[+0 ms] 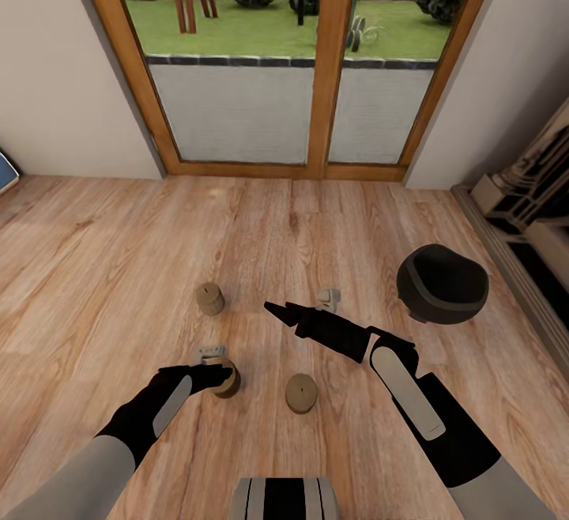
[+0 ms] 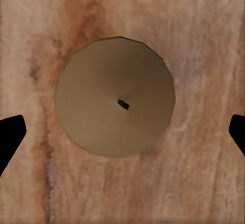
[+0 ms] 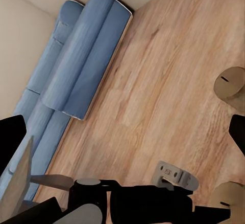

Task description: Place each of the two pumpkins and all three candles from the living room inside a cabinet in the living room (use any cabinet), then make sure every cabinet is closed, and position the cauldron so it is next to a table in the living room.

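Your left tool (image 2: 122,132) hangs spread over the stubby tan wax candle (image 2: 115,96): light, stiff, prob slick, so pinch mid-wall.

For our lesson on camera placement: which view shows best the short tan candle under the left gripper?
The left wrist view: the short tan candle sits centred, seen from straight above, wick visible. The head view shows it partly covered by the left gripper. In the right wrist view, which candle is which is unclear.

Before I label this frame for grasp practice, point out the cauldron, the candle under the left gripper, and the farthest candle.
cauldron (image 1: 442,283): head view, on its dark inner wall.
candle under the left gripper (image 2: 115,97): left wrist view, on its flat top near the wick.
farthest candle (image 1: 210,299): head view, on its side.
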Tool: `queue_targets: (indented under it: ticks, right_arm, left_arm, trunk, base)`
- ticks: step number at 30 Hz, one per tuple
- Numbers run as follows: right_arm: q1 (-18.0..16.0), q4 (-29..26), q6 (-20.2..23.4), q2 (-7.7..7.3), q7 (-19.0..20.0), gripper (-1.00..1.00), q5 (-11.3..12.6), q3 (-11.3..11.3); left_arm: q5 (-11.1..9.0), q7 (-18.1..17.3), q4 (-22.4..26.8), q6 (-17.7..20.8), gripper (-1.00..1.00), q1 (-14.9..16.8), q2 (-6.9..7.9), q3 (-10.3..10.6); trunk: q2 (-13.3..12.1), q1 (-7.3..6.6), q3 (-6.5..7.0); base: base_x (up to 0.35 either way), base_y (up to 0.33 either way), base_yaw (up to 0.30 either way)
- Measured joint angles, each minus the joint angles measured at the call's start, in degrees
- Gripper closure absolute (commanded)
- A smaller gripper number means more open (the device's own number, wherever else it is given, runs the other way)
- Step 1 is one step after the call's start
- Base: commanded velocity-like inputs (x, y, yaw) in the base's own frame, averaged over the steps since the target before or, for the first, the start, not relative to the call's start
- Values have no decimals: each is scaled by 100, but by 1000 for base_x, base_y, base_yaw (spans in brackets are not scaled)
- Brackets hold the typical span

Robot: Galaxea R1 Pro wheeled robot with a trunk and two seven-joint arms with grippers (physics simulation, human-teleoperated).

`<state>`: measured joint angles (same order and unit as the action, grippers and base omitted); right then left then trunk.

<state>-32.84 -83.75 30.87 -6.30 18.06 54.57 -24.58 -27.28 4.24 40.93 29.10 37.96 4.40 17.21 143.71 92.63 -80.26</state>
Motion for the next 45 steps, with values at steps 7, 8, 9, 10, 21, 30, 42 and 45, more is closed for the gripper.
queue_targets:
  ticks: [7,8,9,10,21,30,42,45]
  right_arm:
    - [0,1,-4,0,-9,-100,-17,0]
    - [0,1,-4,0,-10,-100,-17,0]
    - [0,1,-4,0,-7,-100,-18,0]
    - [0,1,-4,0,-5,-100,-18,0]
    - [-2,0,-3,0,-9,-100,-18,-3]
    - [-1,1,-19,0,-11,-100,-18,0]
    - [0,3,-22,0,-9,-100,-20,0]
    - [0,3,-22,0,-11,-100,-20,0]
  left_arm:
    - [0,28,-2,1,-100,-1,0,2]
    - [0,31,-4,0,-100,-1,0,3]
    - [0,33,-5,0,-100,0,0,3]
    - [0,35,-6,0,-100,-1,0,4]
    - [0,37,-8,-2,-100,-1,0,2]
    - [0,37,-7,0,-100,-1,0,-20]
    - [0,54,-8,0,-100,-1,0,-44]
    - [2,59,-8,-23,-100,0,0,-46]
  trunk:
    - [0,-1,0]
    - [0,-1,0]
    - [0,-1,0]
    - [0,-1,0]
    - [0,-1,0]
    - [0,0,0]
    - [10,21,-177]
    - [14,29,-243]
  base:
    - [110,37,0]
    - [53,15,0]
    - [53,8,0]
    - [116,5,0]
    - [114,-36,0]
    - [12,-12,0]
    - [0,0,0]
    - [0,0,0]
